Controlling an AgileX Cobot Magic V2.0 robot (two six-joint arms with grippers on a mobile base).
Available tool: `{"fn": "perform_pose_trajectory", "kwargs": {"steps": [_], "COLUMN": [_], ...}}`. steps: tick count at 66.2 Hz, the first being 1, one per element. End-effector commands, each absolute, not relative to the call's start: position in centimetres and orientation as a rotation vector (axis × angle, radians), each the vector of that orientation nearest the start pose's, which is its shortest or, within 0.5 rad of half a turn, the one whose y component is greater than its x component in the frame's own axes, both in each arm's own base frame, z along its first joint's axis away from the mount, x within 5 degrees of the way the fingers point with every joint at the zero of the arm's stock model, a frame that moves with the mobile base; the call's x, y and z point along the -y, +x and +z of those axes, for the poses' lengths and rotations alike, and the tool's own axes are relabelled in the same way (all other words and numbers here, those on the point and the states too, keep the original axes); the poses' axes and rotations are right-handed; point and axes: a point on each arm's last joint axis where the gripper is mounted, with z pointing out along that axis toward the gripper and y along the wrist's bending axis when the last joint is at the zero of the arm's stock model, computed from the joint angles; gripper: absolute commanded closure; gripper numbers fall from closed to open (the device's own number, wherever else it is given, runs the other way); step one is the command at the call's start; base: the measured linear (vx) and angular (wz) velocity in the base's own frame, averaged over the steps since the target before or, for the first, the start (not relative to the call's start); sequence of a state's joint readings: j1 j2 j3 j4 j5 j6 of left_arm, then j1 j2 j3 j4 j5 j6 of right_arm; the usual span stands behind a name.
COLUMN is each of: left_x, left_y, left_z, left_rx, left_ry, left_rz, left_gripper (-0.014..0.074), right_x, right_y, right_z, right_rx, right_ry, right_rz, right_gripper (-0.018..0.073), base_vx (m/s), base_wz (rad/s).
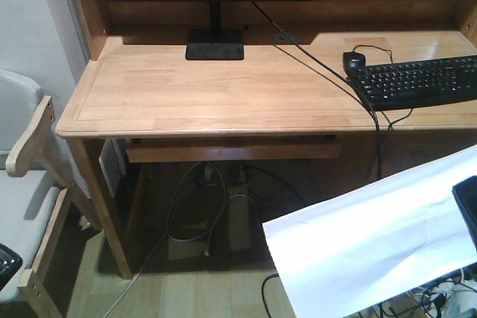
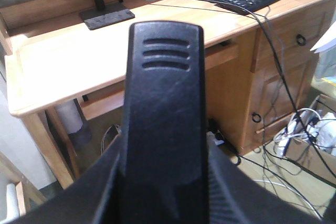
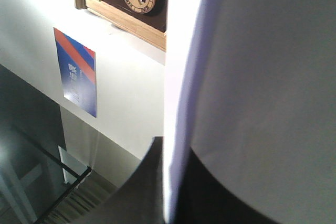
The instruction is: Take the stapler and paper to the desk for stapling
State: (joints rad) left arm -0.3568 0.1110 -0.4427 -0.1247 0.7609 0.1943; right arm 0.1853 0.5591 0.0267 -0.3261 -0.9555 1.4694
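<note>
The black stapler (image 2: 165,103) fills the middle of the left wrist view, pointing at the desk (image 2: 63,66). My left gripper (image 2: 165,156) is shut on it, one finger on each side. The white paper (image 1: 373,243) hangs in the air at the lower right of the front view, below and in front of the desk's (image 1: 223,94) front edge. My right gripper (image 1: 467,210) holds it at its right side. In the right wrist view the paper (image 3: 252,77) runs edge-on between the fingers of the right gripper (image 3: 170,150), which is shut on it.
On the desk stand a monitor foot (image 1: 215,44), a black keyboard (image 1: 417,80) and a mouse (image 1: 353,59), with a cable across the top. A wooden chair (image 1: 26,184) stands at the left. Cables (image 1: 201,214) hang under the desk. A drawer unit (image 2: 278,77) is on the right.
</note>
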Motion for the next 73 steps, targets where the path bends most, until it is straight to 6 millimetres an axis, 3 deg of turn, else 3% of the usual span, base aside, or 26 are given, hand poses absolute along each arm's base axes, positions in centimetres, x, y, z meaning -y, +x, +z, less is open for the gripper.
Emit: {"fn": "perform_pose_trajectory", "kwargs": {"steps": [1,73], "left_x": [1.80,1.80], "left_y": [2.65,2.65], "left_z": [30.31,30.31], "left_rx": [-1.725,-1.725], "left_ry": [0.448,0.448], "left_rz": [-0.273,-0.273], "left_gripper": [0.0603,0.0603], "right_x": [-4.01,-4.01], "right_y": [8.27,8.27], "right_z": [24.58,24.58], "right_rx": [-1.148,-1.148], "right_ry": [0.394,0.394], "right_rz": [1.457,1.457], "right_gripper": [0.0564,0.0564], "base_vx": [0.19,0.17], "base_wz": [0.00,0.00]}}
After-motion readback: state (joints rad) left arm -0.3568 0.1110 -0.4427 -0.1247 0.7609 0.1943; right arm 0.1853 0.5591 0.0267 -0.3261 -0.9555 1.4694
